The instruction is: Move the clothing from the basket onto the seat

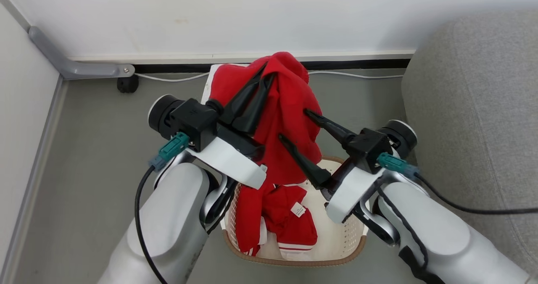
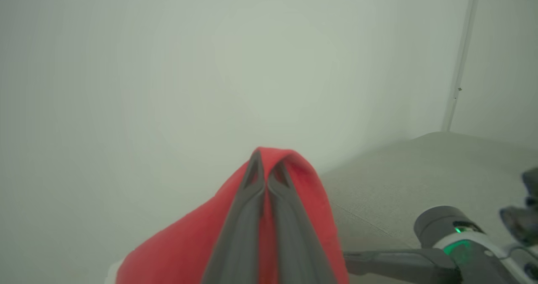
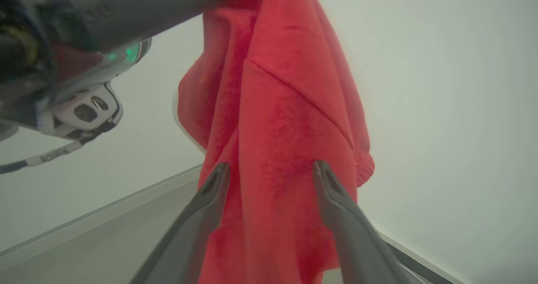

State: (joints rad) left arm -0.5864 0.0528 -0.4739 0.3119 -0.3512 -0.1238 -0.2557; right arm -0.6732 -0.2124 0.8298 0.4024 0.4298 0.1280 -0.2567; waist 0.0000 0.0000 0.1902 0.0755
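One garment [image 1: 290, 107] is held above the basket [image 1: 294, 261] in the clamped left gripper [image 1: 269, 70]; the right gripper [image 1: 294, 124] is spread wide, empty; more clothing [image 1: 290, 221] is left inside, none on the seat [image 1: 475, 99]

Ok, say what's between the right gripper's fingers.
The red garment hanging from the shut left gripper; in the right wrist view it fills the gap of the open right gripper.

Bright red clothing [image 1: 290, 99] with white stripe trim, cream basket [image 1: 351, 233] rimmed brown, plain grey seat [image 1: 475, 99].

Head view downward over basket [image 1: 294, 262]; wrist views close, sharing clothing [image 3: 286, 107]
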